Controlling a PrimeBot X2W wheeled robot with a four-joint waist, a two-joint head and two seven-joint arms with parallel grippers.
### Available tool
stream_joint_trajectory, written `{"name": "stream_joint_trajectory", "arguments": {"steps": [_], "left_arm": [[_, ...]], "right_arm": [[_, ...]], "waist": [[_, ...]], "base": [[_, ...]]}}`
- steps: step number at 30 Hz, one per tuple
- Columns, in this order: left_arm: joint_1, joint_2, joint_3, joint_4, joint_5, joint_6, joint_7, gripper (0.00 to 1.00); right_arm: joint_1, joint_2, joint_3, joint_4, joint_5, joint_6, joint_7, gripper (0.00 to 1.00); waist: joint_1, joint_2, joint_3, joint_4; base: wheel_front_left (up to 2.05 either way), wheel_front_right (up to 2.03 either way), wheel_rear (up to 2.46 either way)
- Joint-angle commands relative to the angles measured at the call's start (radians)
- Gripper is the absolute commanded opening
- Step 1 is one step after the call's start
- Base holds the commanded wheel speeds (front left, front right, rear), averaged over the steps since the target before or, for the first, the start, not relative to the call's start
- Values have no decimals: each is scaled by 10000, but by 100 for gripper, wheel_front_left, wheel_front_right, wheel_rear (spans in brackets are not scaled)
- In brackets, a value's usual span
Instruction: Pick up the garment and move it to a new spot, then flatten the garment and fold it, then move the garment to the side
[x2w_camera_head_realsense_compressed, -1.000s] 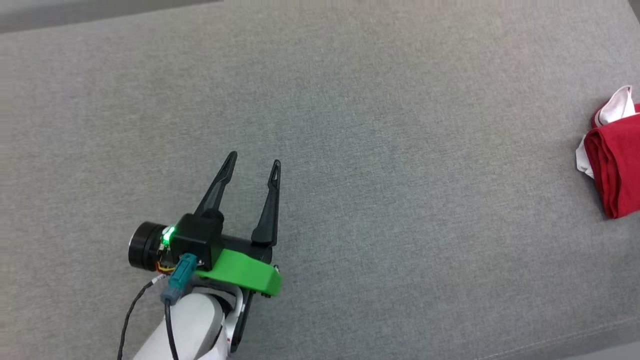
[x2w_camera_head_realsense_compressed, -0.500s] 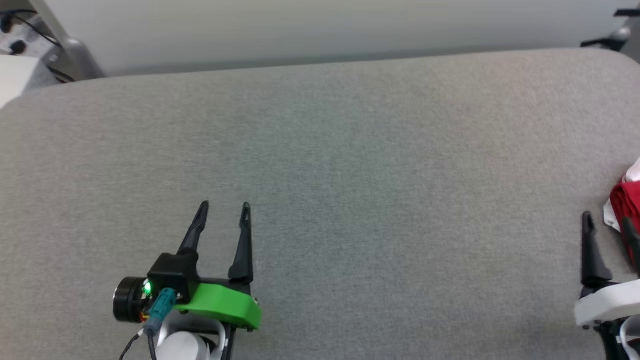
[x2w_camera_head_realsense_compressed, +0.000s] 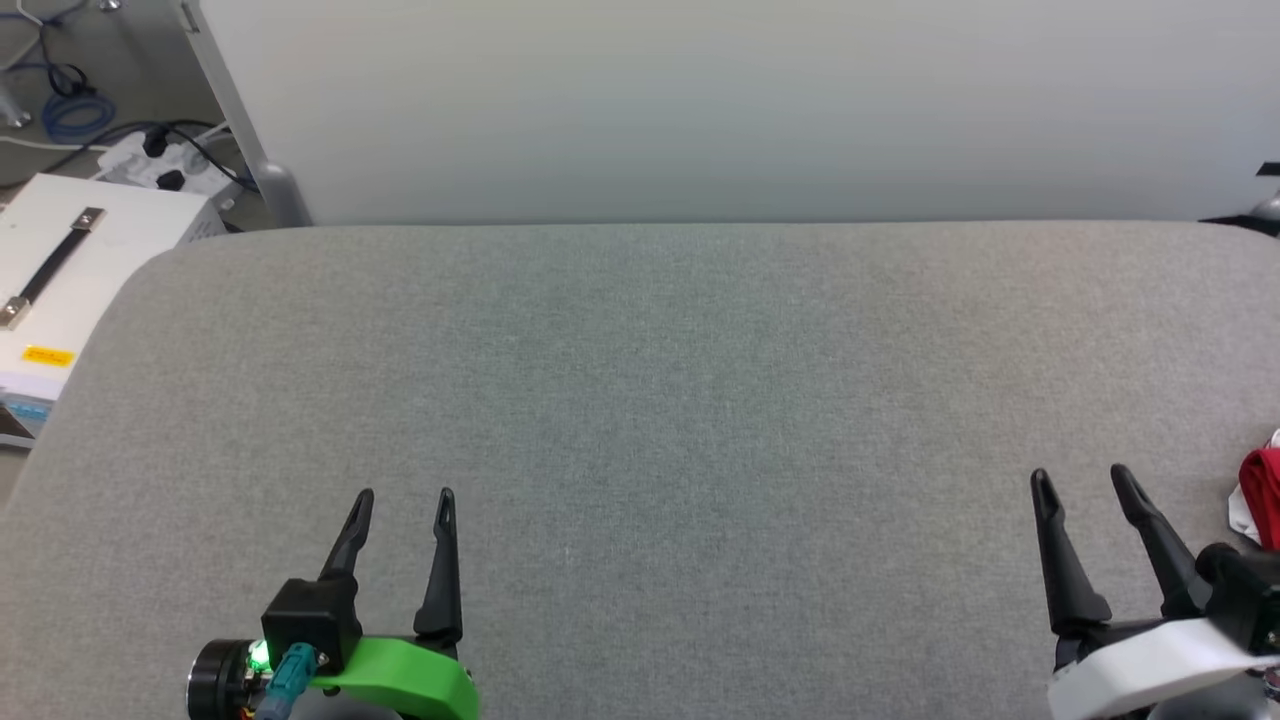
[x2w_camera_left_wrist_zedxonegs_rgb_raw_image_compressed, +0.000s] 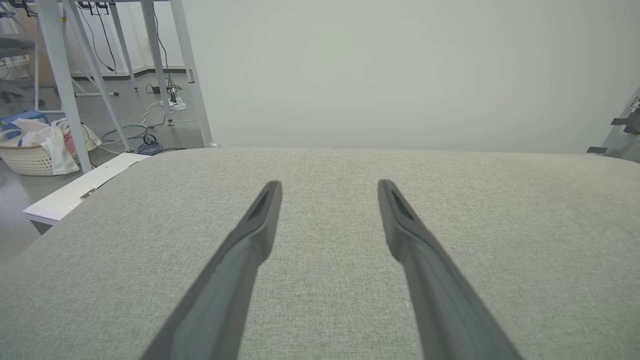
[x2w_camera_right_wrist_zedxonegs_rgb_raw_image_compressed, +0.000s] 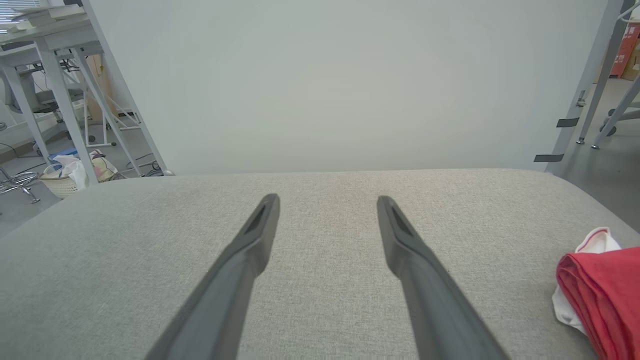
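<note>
The garment (x2w_camera_head_realsense_compressed: 1262, 495) lies folded at the far right edge of the grey padded table (x2w_camera_head_realsense_compressed: 680, 400): a red bundle with white cloth peeking out. In the right wrist view the garment (x2w_camera_right_wrist_zedxonegs_rgb_raw_image_compressed: 602, 290) sits low at the right, off to the side of the fingers. My right gripper (x2w_camera_head_realsense_compressed: 1080, 478) stands open just left of it, with nothing between its fingers. My left gripper (x2w_camera_head_realsense_compressed: 404, 498) is open too, at the lower left, over bare fabric. Both grippers (x2w_camera_left_wrist_zedxonegs_rgb_raw_image_compressed: 330, 186) (x2w_camera_right_wrist_zedxonegs_rgb_raw_image_compressed: 327, 201) point toward the far edge of the table.
A pale wall panel (x2w_camera_head_realsense_compressed: 740, 100) rises behind the table's far edge. A white case (x2w_camera_head_realsense_compressed: 70, 270) with a black handle stands off the left corner, with cables on the floor beyond it. Table legs and a basket (x2w_camera_left_wrist_zedxonegs_rgb_raw_image_compressed: 30, 150) stand farther left.
The head camera has tilted up and turned, so the far edge and wall now show. The right gripper has come into view beside the garment. Both grippers stay open.
</note>
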Motion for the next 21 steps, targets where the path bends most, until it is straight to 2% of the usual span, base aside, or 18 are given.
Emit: {"name": "stream_joint_trajectory", "arguments": {"steps": [1,10,21], "left_arm": [[165,43,28,16,51,-62,-58,100],[373,-77,5,224,81,-74,-58,100],[275,-90,-148,493,59,-88,17,100]], "right_arm": [[239,6,26,-167,-181,-7,93,100],[991,220,-254,-734,-374,-7,551,100],[1033,354,-293,-815,-551,-7,643,100]], "waist": [[1,0,-244,91],[1,0,-553,111],[1,0,-553,60]], "base": [[0,0,0],[0,0,0],[0,0,0]]}}
